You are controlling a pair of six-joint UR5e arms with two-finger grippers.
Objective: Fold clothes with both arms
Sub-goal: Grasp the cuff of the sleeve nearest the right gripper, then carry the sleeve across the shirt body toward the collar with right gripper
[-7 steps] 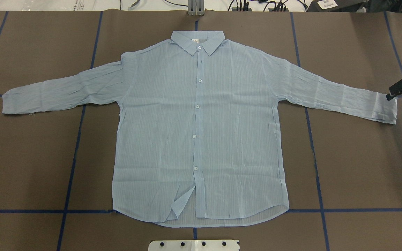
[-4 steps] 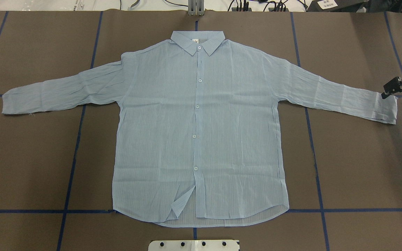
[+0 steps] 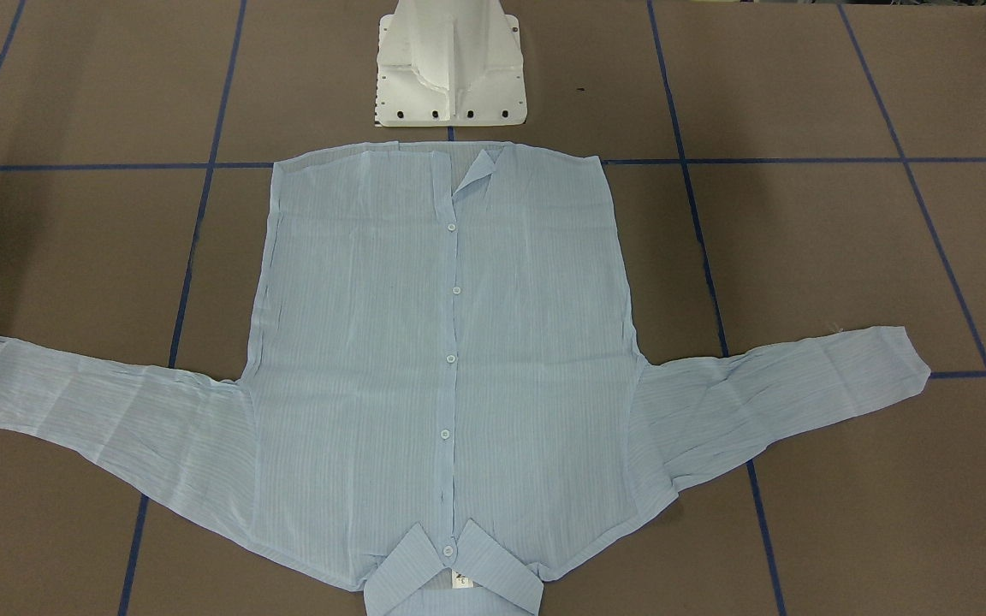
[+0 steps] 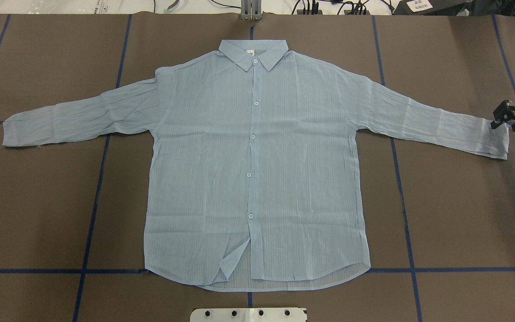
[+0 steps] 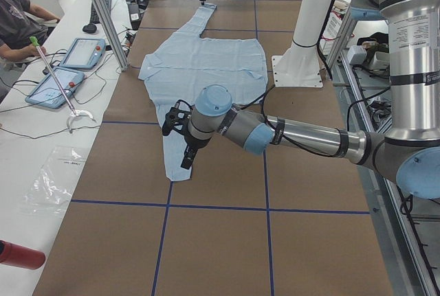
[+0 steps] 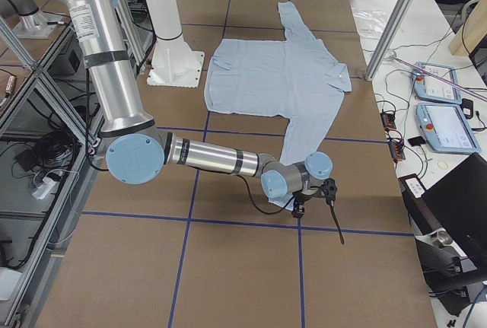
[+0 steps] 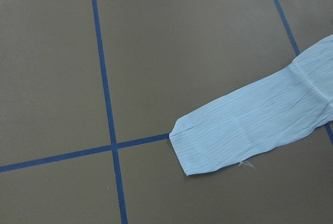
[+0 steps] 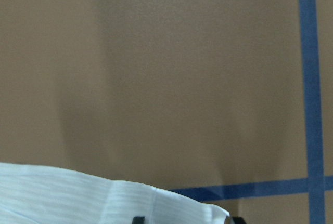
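Right black two-finger gripper [image 4: 506,123] has edged in to the sleeve cuff [image 4: 498,139] of the thin pale-blue striped shirt [image 4: 257,170] lying flat on the brown table [image 4: 454,201], jaws apart. The left gripper [image 5: 184,158] is open. Limp, light cloth: pinch the cuffs.

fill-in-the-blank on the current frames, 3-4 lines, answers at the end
1. The shirt lies flat with its buttoned front facing ____.
2. Its collar lies at the end ____ from the robot's base.
3. The right gripper is at the cuff of one ____.
4. The tape lines on the table are ____.

Answers: up; farthest; sleeve; blue
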